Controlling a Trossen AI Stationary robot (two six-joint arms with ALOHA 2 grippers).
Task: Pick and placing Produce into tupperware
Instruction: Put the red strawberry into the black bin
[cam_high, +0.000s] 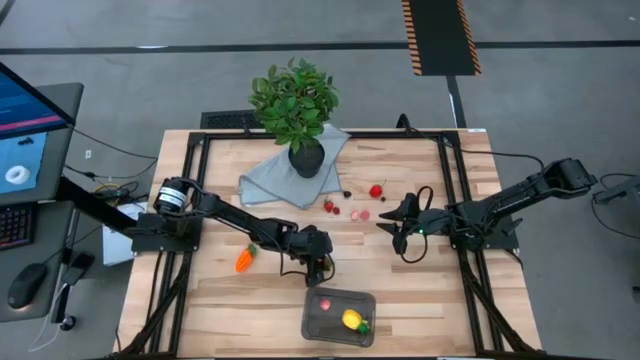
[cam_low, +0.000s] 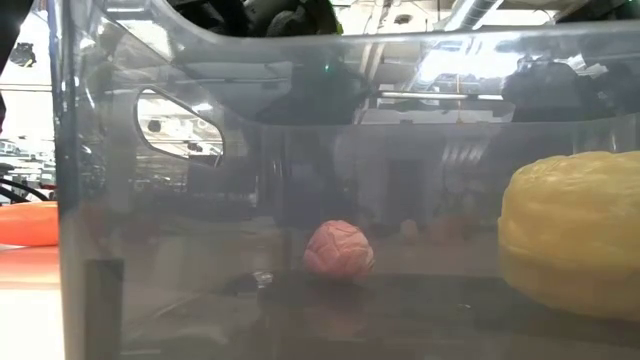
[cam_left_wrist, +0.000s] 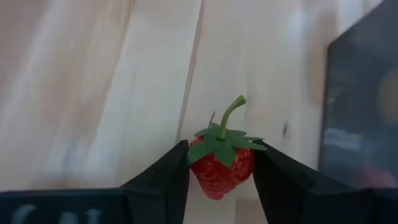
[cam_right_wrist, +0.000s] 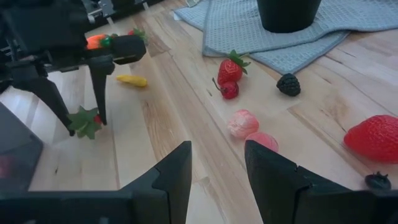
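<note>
My left gripper (cam_high: 320, 264) is shut on a small red strawberry (cam_left_wrist: 221, 169) with a green leaf cap and stem. It hovers just on the far side of the tupperware (cam_high: 338, 316), a clear tub near the front edge. The tub holds a yellow pineapple (cam_high: 352, 320) and a pink berry (cam_low: 338, 250) on its floor. An orange carrot (cam_high: 245, 259) lies on the table left of the gripper. More produce lies mid-table: a strawberry (cam_right_wrist: 230, 68), a dark berry (cam_right_wrist: 288, 84), pink berries (cam_right_wrist: 241, 122) and a banana (cam_right_wrist: 132, 80). My right gripper (cam_right_wrist: 217, 168) waits open at the right. My left gripper pinches the strawberry's red body (cam_left_wrist: 200, 172) between its two fingers, just below the leaf cap. The fingers (cam_right_wrist: 99, 93) slant down from the table's left. The stem (cam_left_wrist: 231, 112) points away from the wrist. Whether the berry is clear of the table, I cannot tell.
A leafy plant in a black pot (cam_high: 295, 100) stands on a blue-grey cloth (cam_high: 280, 180) at the far middle. A larger strawberry (cam_high: 376, 190) lies near the right gripper. Black frame rails (cam_high: 190, 190) run along the table's sides.
</note>
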